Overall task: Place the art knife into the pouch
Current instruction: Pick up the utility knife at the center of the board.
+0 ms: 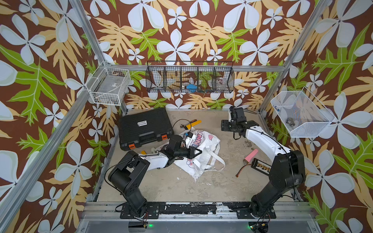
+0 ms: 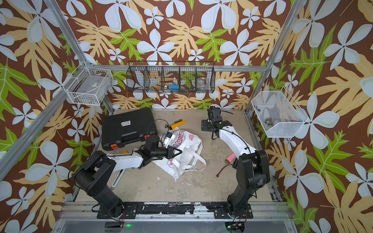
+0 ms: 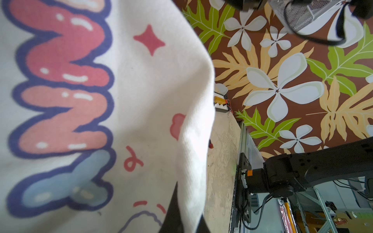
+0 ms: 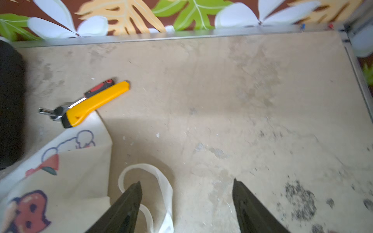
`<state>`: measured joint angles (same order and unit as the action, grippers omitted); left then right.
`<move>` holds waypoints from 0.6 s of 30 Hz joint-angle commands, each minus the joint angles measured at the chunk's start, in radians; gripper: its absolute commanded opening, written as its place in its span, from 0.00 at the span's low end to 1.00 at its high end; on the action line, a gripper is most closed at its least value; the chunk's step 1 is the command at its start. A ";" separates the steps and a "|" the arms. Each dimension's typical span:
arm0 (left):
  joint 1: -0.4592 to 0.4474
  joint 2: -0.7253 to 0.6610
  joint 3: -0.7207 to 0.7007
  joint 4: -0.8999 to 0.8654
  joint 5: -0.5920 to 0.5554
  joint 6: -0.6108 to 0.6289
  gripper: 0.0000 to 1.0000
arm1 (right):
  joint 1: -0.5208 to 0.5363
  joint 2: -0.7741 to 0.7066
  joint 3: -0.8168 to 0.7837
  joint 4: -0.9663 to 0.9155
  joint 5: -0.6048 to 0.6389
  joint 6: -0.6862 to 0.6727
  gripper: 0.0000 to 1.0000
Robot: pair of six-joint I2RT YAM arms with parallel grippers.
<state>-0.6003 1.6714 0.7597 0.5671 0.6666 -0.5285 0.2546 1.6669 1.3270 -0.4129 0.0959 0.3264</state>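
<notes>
Centrally: pouch, cloth clamped in closed left gripper; art knife touching its far edge; right gripper jaws apart over open tabletop.

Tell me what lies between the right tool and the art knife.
Right wrist view: bare tabletop between right tool and art knife, except a strap loop of the pouch beside one finger.

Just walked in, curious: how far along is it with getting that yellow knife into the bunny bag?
Done: the left end effector is shut on the cloth of the pouch. In hand: the right end effector hangs open and empty over the table. Left: the art knife lies on the table by the pouch, ungrasped; picking it up and dropping it in remain.
</notes>
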 commanded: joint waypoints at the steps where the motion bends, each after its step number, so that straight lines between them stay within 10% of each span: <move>1: -0.010 -0.004 0.017 0.064 -0.034 -0.012 0.00 | -0.009 -0.027 -0.073 -0.014 0.090 0.095 0.73; 18: -0.011 -0.025 0.144 0.083 -0.130 -0.008 0.00 | -0.168 -0.080 -0.309 -0.034 0.100 0.293 0.63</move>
<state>-0.6117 1.6215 0.8829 0.5953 0.5297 -0.5213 0.1257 1.5730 1.0344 -0.4339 0.2264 0.5591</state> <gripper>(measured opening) 0.058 0.639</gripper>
